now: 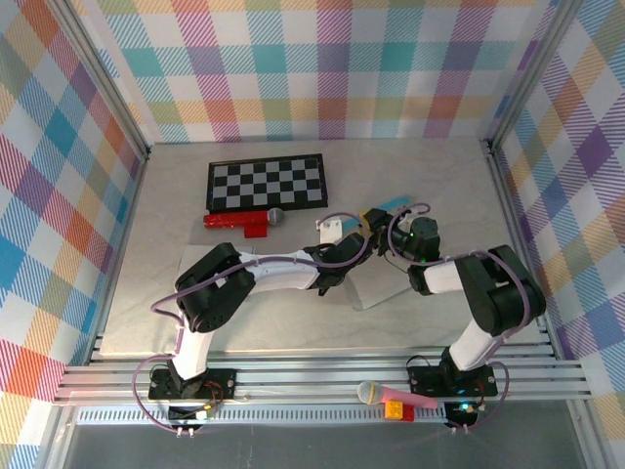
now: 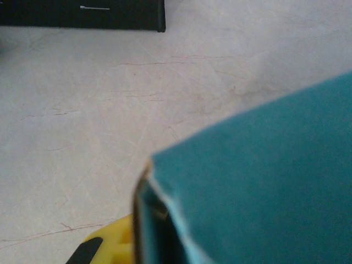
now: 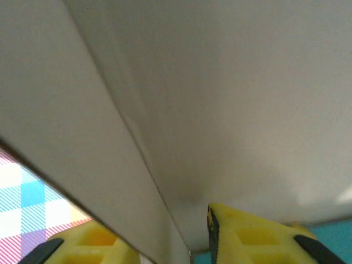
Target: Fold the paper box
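The paper box (image 2: 264,181) lies in the middle of the counter (image 1: 293,322), near the chessboard (image 1: 266,183), where your two wrists meet. Your left fingers (image 2: 107,248) are closed, apparently pinching its teal flap. Your right fingers (image 3: 258,234) stand apart astride a pale panel's crease. Risk: with that side unheld, a left pull may drag or tear the sheet rather than fold it.

- left arm (image 1: 229,283): black rounded joint housings, white link running toward the fingers
- right arm (image 1: 493,293): same black-and-white build
- lilac cable (image 1: 153,309) looped along each arm, behind the fingers
- left finger (image 2: 113,247): yellow moulded plastic, black strip at its edge
- right fingers (image 3: 258,236): yellow, square recessed pockets, black strips
- black base plates (image 1: 186,383), far end from the fingers
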Robot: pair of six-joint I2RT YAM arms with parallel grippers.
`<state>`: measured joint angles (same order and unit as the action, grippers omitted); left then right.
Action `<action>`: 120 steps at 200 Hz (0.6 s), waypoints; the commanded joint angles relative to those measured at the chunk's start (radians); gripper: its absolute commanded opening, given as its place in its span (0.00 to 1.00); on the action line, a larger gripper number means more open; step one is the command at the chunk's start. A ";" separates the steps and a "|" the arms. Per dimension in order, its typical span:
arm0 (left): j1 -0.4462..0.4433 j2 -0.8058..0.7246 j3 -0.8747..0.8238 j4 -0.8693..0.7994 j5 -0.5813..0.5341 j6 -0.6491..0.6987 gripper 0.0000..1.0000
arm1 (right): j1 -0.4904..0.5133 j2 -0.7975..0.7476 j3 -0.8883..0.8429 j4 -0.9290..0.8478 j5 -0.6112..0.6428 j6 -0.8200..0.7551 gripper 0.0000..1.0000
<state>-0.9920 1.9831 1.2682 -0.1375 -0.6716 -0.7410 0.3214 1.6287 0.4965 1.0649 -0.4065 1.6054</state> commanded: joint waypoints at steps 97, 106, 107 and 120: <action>0.198 -0.266 0.020 -0.230 0.400 0.307 0.00 | -0.172 -0.449 0.679 -1.628 0.060 -0.674 0.79; 0.243 -0.278 0.033 -0.254 0.507 0.340 0.00 | -0.177 -0.444 0.726 -1.674 0.074 -0.725 0.78; 0.248 -0.279 0.034 -0.257 0.517 0.343 0.00 | -0.178 -0.443 0.732 -1.678 0.075 -0.730 0.78; 0.302 -0.307 0.040 -0.278 0.631 0.381 0.00 | -0.177 -0.431 0.789 -1.710 0.080 -0.786 0.77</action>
<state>-0.7715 1.7267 1.2797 -0.3229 -0.3153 -0.4820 0.1463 1.1770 1.1961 -0.3908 -0.3565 1.0332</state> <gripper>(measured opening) 0.074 0.778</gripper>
